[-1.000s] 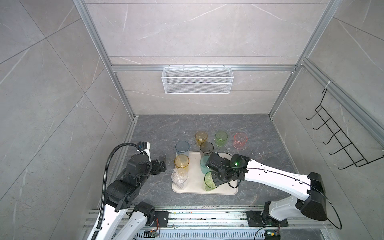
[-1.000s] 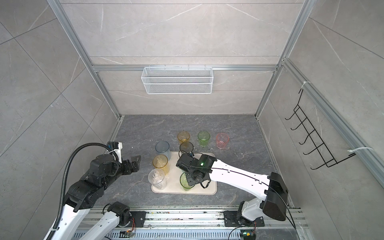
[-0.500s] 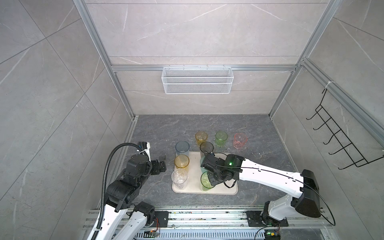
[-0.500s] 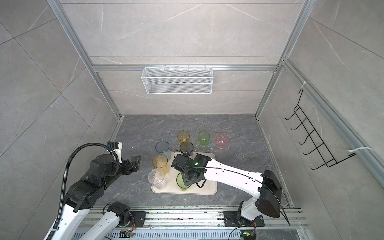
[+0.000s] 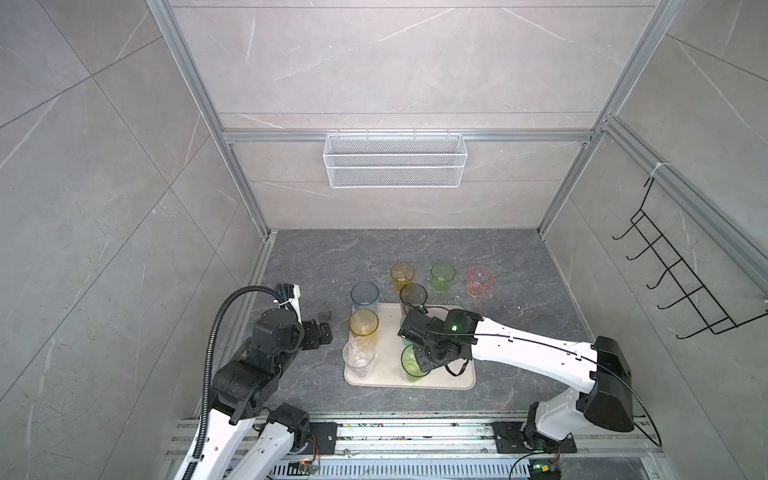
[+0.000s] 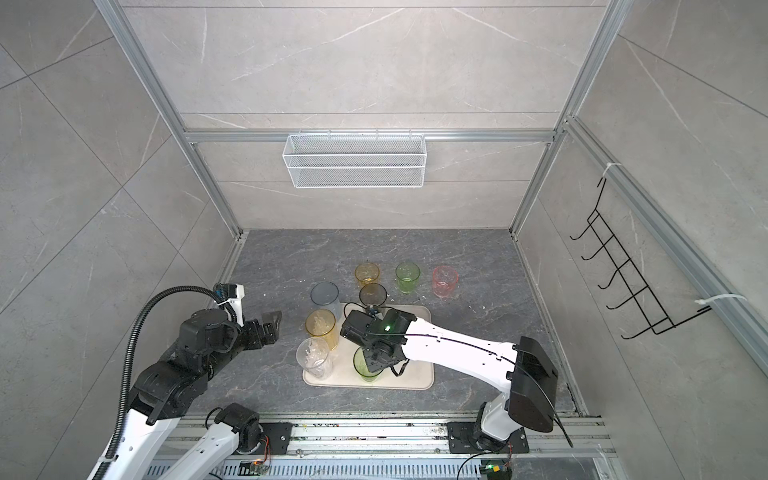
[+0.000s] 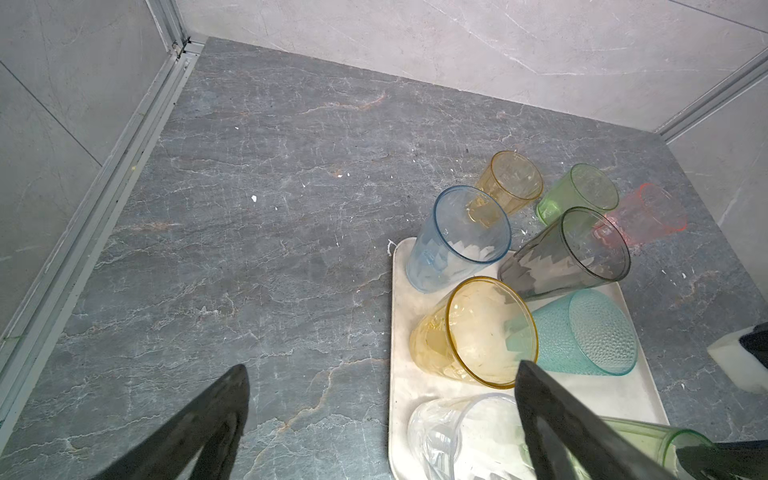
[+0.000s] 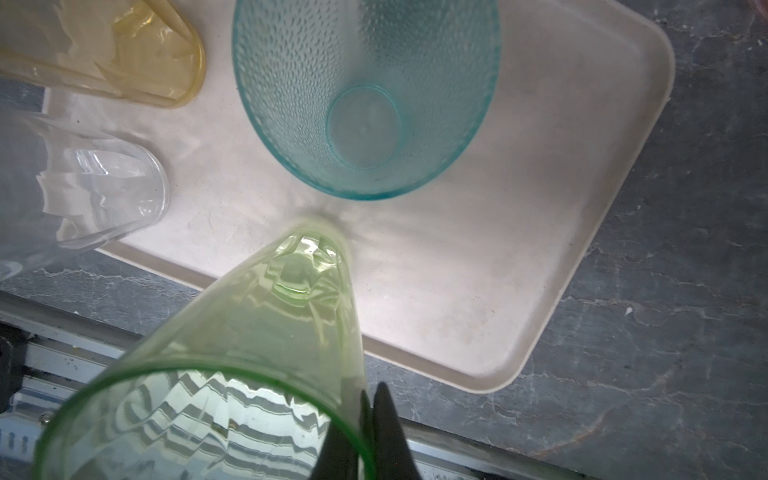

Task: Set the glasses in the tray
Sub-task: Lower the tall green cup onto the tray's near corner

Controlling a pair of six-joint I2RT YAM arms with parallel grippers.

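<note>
Bench: dark grey, stone-patterned; it carries the tray and all nine glasses.
Wire basket: white mesh, hung on the back wall well above the bench.
Hook rack: black wire, on the right wall.
Tray: cream, low-rimmed, at the front middle of the bench.
Right hand: reaches over the tray from the right. Its fingers are clamped on the rim of the tall green glass, one inside the wall and one outside.
Left hand: fingers spread wide apart, gripping nothing. It hovers over bare bench just left of the tray, and the tall amber glass is the nearest glass to it.
Tall green glass: hangs from the right hand with its base low over the front part of the tray, just in front of the teal glass. Whether the base touches the tray cannot be told.
Teal glass: upright on the tray, under the right arm.
Tall amber glass: on the tray's left edge.
Clear glass: on the tray's front left corner.
Blue glass: at the tray's far left corner.
Grey glass: at the tray's far edge.
Short amber glass, short green glass, pink glass: in a row on the bench beyond the tray, apart from both hands.
</note>
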